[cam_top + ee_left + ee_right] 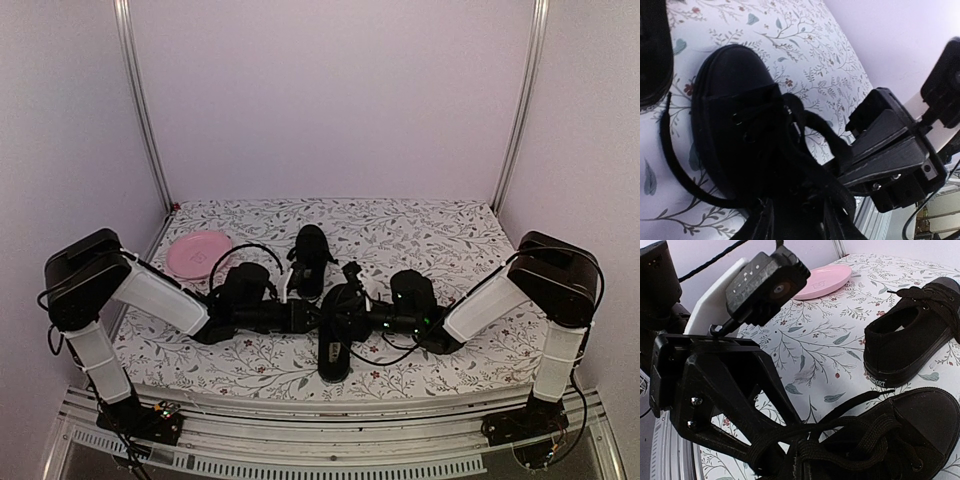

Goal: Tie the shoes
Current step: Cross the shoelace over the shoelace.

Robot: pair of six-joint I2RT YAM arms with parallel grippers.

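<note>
Two claws meet over the nearer shoe (335, 362), which lies across the table's near half, midway between the arm bases. The right gripper (840, 161) has its fingers pressed together on a strand of the lace (670, 150) above the eyelets. The left gripper (767, 455) has its tip in the same tangle, but it does not pinch the lace yet. The step in hand looks like working the knot on this shoe. The next move probably calls for closing the left gripper on the lace before the right one lets go, without lifting the shoe or letting the lace slip. The far shoe (310, 250) lies just beyond, apart from both claws. A pink plate (198, 255) sits to its left. Everything rests on a floral tablecloth (450, 225), boxed in by pale walls (330, 90) and metal posts (140, 100).
</note>
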